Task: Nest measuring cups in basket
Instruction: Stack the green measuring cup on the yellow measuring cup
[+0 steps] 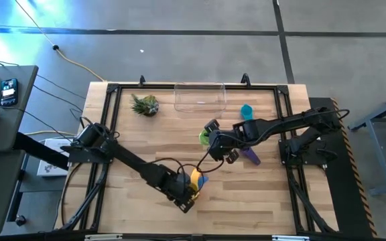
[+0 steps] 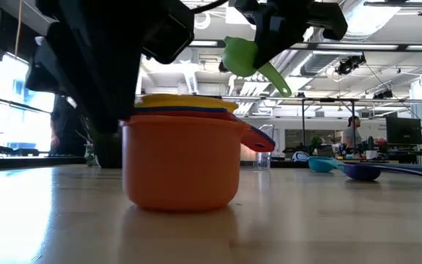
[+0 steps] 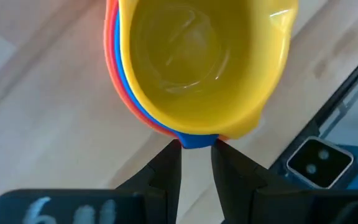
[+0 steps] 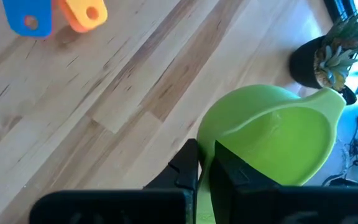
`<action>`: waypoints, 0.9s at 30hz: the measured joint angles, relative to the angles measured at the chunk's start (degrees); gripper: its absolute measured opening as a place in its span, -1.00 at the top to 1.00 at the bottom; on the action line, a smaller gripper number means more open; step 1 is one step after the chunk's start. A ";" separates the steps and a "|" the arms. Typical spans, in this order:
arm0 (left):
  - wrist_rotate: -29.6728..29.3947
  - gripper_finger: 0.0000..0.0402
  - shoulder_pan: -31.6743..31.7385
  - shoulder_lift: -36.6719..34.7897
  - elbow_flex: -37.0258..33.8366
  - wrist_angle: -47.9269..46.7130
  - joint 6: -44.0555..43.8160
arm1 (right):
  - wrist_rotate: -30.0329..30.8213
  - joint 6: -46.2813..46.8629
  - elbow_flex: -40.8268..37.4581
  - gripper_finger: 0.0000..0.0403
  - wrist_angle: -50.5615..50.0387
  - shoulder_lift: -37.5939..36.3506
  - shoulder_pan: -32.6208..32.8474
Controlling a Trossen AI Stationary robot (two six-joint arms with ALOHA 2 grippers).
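A nested stack of measuring cups [image 1: 196, 178] stands on the table, with yellow on top of blue, red and orange [image 2: 182, 165]. My left gripper [image 1: 191, 189] sits at its near side, shut on it. My right gripper [image 1: 213, 139] holds the green cup [image 1: 204, 137] in the air above mid-table [image 2: 242, 55]. The teal cup [image 1: 246, 110] and the purple cup [image 1: 252, 156] lie on the table's right half. The clear basket [image 1: 200, 96] stands at the far edge. My left gripper [image 3: 196, 152] pinches a blue edge [image 3: 196, 138] that pokes out under the yellow cup's rim, between its two fingertips [image 3: 174, 155]. The stack stands upright with the orange cup's base on the table. My right gripper [image 4: 205, 168] grips the green cup's handle close to the bowl, one finger on either side. The cup is lifted clear and tilted, its handle slanting down.
A small spiky plant [image 1: 145, 105] stands left of the basket near the far edge. A dark frame rail [image 1: 112, 120] runs round the table. Bare wood lies between the stack and the basket. People and desks show in the room beyond.
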 joint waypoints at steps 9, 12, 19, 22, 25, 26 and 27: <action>-2.37 0.61 4.61 -0.02 0.00 -1.85 2.19 | 0.00 0.37 0.00 0.97 -0.01 0.02 0.00; -4.27 0.61 6.50 -0.02 0.00 -2.88 3.63 | 0.00 0.37 0.00 0.97 -0.03 0.01 0.00; -4.96 0.61 10.13 -0.28 -0.02 -3.38 6.80 | 0.00 0.39 0.00 0.97 -0.42 0.02 0.00; -4.98 0.61 10.34 -1.05 0.52 -4.22 7.59 | 0.03 1.18 0.00 0.97 -1.25 0.02 0.38; -6.08 0.61 9.86 -2.89 1.58 -7.63 7.58 | -0.16 3.57 0.00 0.97 -2.11 0.02 0.94; -6.62 0.61 9.60 -3.43 1.79 -7.89 7.58 | -0.30 4.47 0.00 0.97 -2.62 0.02 1.14; -6.80 0.61 9.42 -4.25 1.77 -9.11 7.58 | -0.33 4.73 0.00 0.97 -3.04 0.02 1.41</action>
